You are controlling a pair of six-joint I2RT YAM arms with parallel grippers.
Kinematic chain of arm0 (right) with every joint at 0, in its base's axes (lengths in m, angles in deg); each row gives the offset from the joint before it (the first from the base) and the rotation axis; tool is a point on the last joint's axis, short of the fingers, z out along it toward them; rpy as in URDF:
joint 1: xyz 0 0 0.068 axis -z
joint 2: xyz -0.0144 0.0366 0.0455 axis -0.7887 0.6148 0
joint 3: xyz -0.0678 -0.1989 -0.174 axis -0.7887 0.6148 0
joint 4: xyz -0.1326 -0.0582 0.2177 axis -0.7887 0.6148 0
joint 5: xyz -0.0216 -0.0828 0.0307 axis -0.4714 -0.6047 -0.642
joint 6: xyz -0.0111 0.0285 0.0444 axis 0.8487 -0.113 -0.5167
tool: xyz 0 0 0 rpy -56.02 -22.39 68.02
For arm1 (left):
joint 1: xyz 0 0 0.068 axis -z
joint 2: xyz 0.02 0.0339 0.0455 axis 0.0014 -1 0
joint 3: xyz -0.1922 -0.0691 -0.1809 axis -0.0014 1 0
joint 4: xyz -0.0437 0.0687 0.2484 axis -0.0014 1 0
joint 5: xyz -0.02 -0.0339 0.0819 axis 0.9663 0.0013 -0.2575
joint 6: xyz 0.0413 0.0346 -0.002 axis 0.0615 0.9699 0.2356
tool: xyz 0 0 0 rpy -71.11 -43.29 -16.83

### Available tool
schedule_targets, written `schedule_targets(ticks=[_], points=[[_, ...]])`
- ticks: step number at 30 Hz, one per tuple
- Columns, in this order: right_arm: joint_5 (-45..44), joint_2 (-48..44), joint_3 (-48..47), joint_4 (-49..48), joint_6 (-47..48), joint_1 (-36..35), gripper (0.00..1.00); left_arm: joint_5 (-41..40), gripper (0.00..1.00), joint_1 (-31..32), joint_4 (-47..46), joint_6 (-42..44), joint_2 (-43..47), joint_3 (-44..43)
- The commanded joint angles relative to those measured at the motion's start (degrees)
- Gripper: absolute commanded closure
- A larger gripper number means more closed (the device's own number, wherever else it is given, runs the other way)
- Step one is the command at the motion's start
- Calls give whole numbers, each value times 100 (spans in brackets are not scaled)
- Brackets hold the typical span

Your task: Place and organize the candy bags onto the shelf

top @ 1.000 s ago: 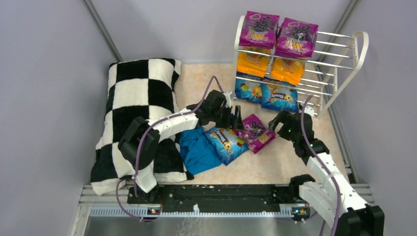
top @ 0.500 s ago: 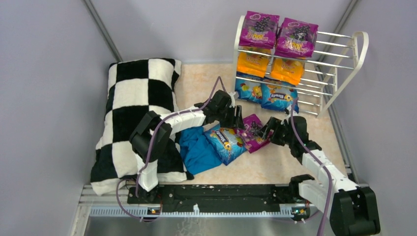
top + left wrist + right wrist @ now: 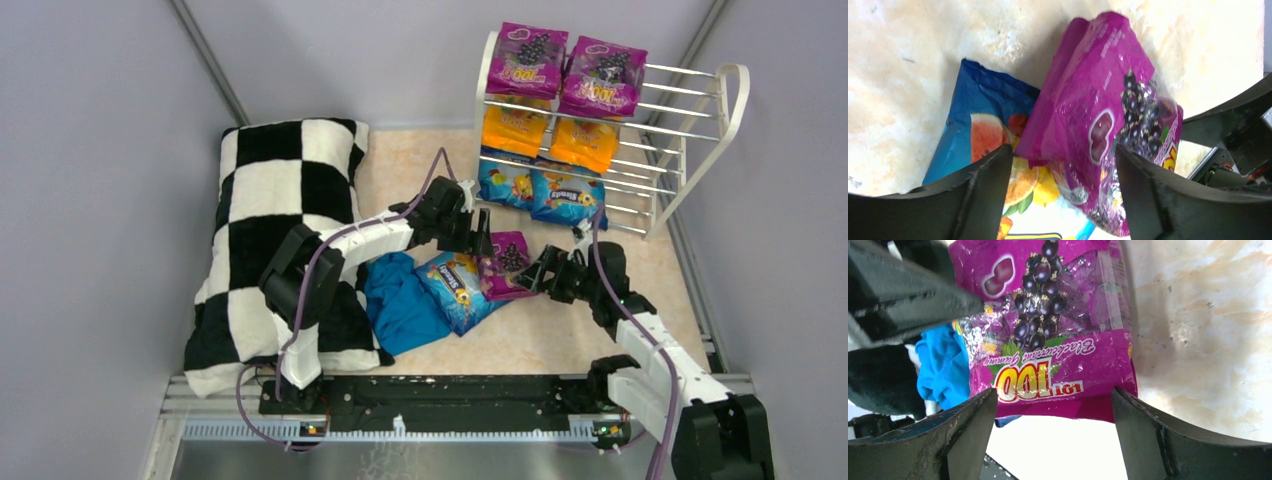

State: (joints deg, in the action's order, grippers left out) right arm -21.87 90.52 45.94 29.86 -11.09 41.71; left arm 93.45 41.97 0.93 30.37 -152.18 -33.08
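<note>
Desk (image 3: 560, 340): pale marbled top boxed in by grey panels, both arms bolted at its near edge.
Pillow (image 3: 270, 220): black-and-white checkered, lying along the left side; no part in the task.
Cloth (image 3: 400, 305): teal-blue and crumpled, just right of the pillow and touching the loose blue bag.
Blue bag (image 3: 458, 288): flat on the desk, with its right edge under the purple one.
Left tool (image 3: 480, 243): low over the far end of the loose purple bag. Its fingers are spread wide with that end of the pouch between them, and nothing is pinched.
Purple bag (image 3: 505, 262): grape print up, resting partly on the blue bag. It lies between the two tools, near the foot of the shelf but not on it.
Right tool (image 3: 541, 272): at the opposite, printed end of the same bag. Its fingers are also wide and straddle that edge without closing.
Shelf (image 3: 735, 100): white rod rack at the far right. It carries a purple pair (image 3: 527, 58) on top, an orange pair (image 3: 515, 125) in the middle and a blue pair (image 3: 505, 182) below, all toward its left end.
Step in hand: taking the purple bag off the blue one. Both tools are set around it, but neither has it.
Progress: six bags look shelved and two remain on the desk, so the job is well along.
Next move: probably one tool should close on a seam edge while the other backs away, so they do not pull against each other. The bag then needs lifting clear of the blue bag and carrying to the top tier, beside the other purples.
Risk: the glossy film may slip, so a firm pinch on the seam seems wise.
</note>
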Motion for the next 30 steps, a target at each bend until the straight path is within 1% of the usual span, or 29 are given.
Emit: schedule_targets(ticks=[1,2,4,7,8,11,13,17,20,22,23,24,26,30], points=[[-403,-6,-432,88,152,-10,17,591,6,16,19,31,605,409],[-396,73,-461,77,159,-11,16,725,3,25,13,11,663,473],[-218,261,-485,-44,152,-10,16,946,3,45,-37,-60,750,548],[173,502,-355,-462,9,-11,17,1077,6,97,-241,-276,782,576],[284,552,-256,-594,-67,-11,17,1076,10,112,-397,-362,758,584],[375,547,-85,-959,-249,-10,17,999,21,143,-738,-657,624,637],[341,460,-54,-940,-262,-10,17,798,25,156,-852,-817,551,670],[202,272,-72,-769,-145,-10,17,320,27,273,-1011,-975,588,763],[124,252,-124,-698,-54,-4,17,169,28,364,-1040,-1069,479,765],[133,294,-125,-743,-55,-11,17,189,37,373,-1080,-1156,361,765],[150,318,-106,-779,-73,-11,17,176,44,373,-1096,-1191,317,779],[196,360,-85,-836,-80,-10,17,107,61,365,-1100,-1254,306,827],[184,372,-82,-808,-72,-7,17,174,77,335,-1159,-1321,405,900],[105,290,-123,-671,32,-12,16,421,93,218,-1508,-1435,655,1008]])
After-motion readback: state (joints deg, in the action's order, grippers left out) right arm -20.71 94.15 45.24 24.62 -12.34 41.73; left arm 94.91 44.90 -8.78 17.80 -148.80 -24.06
